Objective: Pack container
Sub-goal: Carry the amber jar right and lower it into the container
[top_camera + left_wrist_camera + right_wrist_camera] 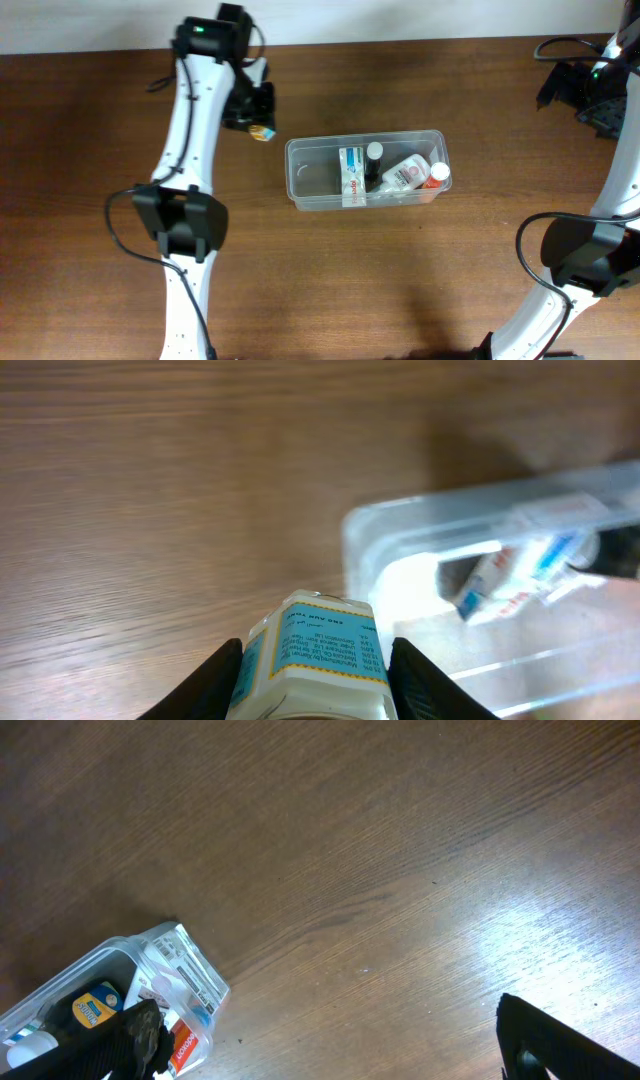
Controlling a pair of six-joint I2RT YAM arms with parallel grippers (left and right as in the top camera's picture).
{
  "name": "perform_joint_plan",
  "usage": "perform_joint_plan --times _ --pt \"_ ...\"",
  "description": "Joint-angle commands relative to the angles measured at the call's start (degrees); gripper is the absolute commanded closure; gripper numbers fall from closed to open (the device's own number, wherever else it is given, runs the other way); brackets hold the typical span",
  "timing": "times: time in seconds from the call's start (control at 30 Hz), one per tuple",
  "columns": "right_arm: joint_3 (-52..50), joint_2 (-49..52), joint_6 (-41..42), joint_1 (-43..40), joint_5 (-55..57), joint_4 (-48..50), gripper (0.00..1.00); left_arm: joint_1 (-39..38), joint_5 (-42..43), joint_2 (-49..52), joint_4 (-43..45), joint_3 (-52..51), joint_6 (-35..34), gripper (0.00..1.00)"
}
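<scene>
Overhead: a dark wood-grain table is shown, with a clear, round-cornered plastic container at its centre. Left wrist: a small labelled bottle is gripped by the left hand. Right wrist: the right hand is open, not clenched.

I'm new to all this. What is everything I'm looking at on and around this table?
table: one, brown wood, under everything
container: one, clear plastic, middle of the table
small box: one, white with blue and red print, inside the container
white-capped dark bottle: one, inside the container, beside the box
white bottle: one, red label, lying in the container's right end
small bottle: one, blue and yellow label, outside the container by its left end
left gripper: one, black, closed on the small bottle
right gripper: one, black, open and holding nothing, far right of the table
arms: two, white with black joints, at the left and right sides
</scene>
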Motion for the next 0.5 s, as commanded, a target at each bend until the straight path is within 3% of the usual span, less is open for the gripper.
perform_joint_plan --times 0.0,0.47 --pt "-0.04 -1.18 0.46 -0.31 0.11 -0.28 0.02 -2.62 1.20 -1.49 -0.24 1.22 0.96 0.56" --pt "-0.04 -1.18 0.46 -0.31 0.11 -0.28 0.02 -10.12 -0.81 -1.40 -0.20 0.90 0.92 0.55"
